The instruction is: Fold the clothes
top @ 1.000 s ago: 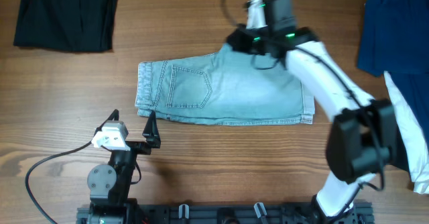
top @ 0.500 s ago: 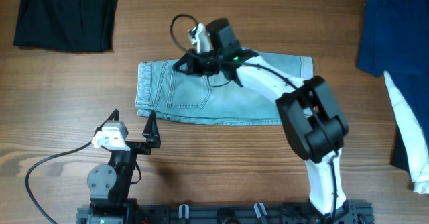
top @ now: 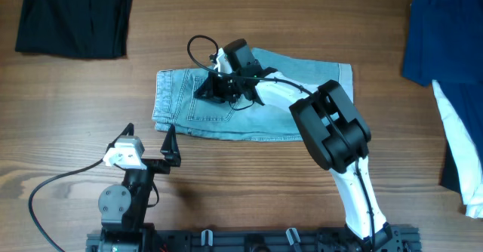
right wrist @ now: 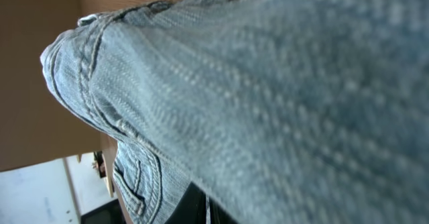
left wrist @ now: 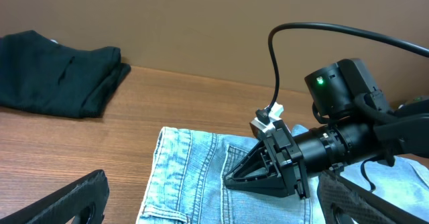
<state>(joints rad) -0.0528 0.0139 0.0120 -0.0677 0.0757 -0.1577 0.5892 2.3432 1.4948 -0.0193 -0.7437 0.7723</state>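
bare wooden table [top: 249, 22] lay open along the far side, between a folded black garment [top: 72, 18] at far left and a navy garment [top: 445, 33] at far right. the white-and-black right arm [top: 330, 127] stretched across the pale blue denim shorts [top: 181, 105], barring their middle. the left gripper [top: 149, 130], fingers spread, stood just near of their left end. a white garment [top: 456, 139] crowded the right edge.

A wooden table [top: 249, 184] fills the overhead view. In its top left corner lies a folded black garment [top: 74, 18], its upper edge cut by the frame. The left wrist view shows it [left wrist: 57, 73] as a rumpled stack near a brown wall [left wrist: 201, 23]. At the right edge lies a navy garment [top: 445, 33], with a white one [top: 456, 142] just below, touching it.
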